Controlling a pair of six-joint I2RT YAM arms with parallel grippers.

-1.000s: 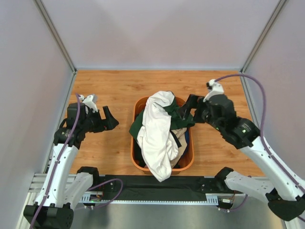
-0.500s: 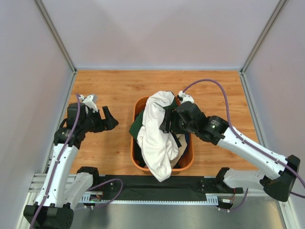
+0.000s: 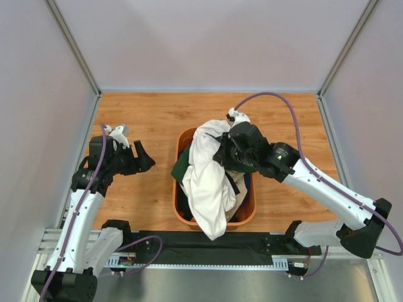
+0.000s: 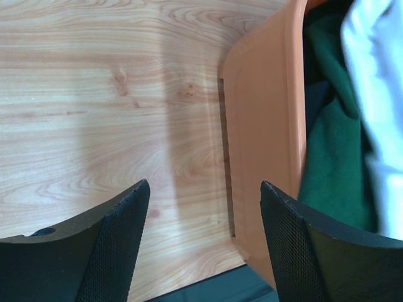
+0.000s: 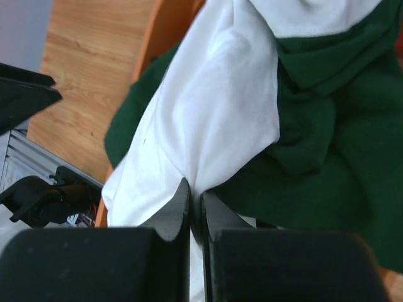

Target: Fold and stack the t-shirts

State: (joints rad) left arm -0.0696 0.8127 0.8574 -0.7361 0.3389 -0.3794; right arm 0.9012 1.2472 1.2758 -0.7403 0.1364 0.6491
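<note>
A white t-shirt (image 3: 208,170) with dark green sleeves is heaped over the other t-shirts in the orange basket (image 3: 249,214) and spills over its near rim. My right gripper (image 3: 225,154) is over the basket's right half, shut on a fold of the white t-shirt (image 5: 214,119) where the white cloth meets a green sleeve (image 5: 327,151). My left gripper (image 3: 143,158) hangs open over bare wood left of the basket, with nothing between its fingers (image 4: 119,239). Black and beige cloth (image 3: 240,196) peeks out under the white shirt.
The basket's orange wall (image 4: 264,126) stands just right of my left gripper. Grey panels wall in the wooden table (image 3: 138,119) on three sides. A dark strip (image 3: 201,242) runs along the near edge between the arm bases.
My right arm has swung left over the basket and its jaws have shut on the white shirt. The left jaws have narrowed slightly; that arm has stayed in place.
</note>
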